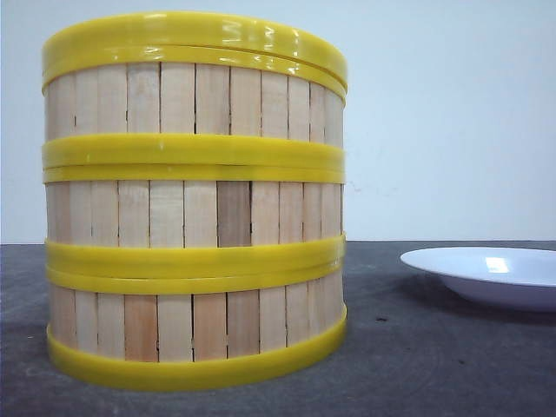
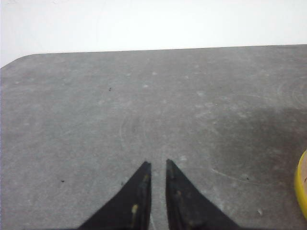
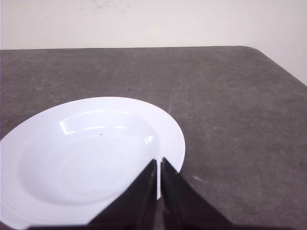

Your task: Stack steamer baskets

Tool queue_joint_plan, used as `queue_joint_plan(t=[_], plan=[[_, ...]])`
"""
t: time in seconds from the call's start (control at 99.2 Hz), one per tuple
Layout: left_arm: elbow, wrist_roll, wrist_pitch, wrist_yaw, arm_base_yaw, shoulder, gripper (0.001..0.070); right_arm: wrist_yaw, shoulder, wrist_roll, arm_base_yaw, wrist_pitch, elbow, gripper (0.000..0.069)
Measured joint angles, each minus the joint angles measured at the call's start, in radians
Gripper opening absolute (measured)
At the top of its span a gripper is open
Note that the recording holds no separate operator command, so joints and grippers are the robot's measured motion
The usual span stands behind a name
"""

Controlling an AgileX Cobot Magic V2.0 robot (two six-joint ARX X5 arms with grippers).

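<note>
Baskets (image 1: pixel 194 200) stacked three high, frame left; likely light, stiff, slick-rimmed, best gripped at rim. Left claw (image 2: pixel 158 165) and right claw (image 3: pixel 159 162) nearly pressed together, empty.

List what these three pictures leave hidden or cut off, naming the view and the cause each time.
- Inside of the steamer baskets: front view is side-on, walls hide it.
- Stack top: too low an angle to show it.
- White plate: right part cut by the front view's edge.
- Yellow rim: only a sliver at the left wrist view's edge.
- Both arms: absent from the front view.
</note>
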Motion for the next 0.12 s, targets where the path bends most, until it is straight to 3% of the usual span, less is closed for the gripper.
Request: queue_joint_plan(t=[0.121], plan=[[0.0,0.0,0.0,0.0,0.0,0.0,0.0029,0.0,0.0,0.0,0.0,0.0,0.0,0.0008]])
